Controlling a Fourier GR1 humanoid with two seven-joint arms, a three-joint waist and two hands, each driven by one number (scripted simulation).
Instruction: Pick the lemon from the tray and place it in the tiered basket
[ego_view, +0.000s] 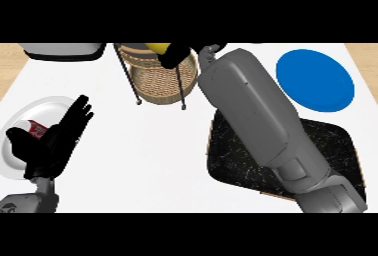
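Note:
My right forearm stretches from the lower right up to the wicker tiered basket at the top middle. The right hand is curled round the yellow lemon, of which only a small part shows at the view's upper edge, over the basket's upper tier. The black speckled tray lies at the right under my forearm, with nothing showing on its visible part. At the lower left my left hand rests open, fingers up, over a white plate.
A white plate at the left holds a small red and white thing. A blue plate sits at the upper right. A white, dark-rimmed object lies at the top left. The basket's black stand legs reach down onto the white counter.

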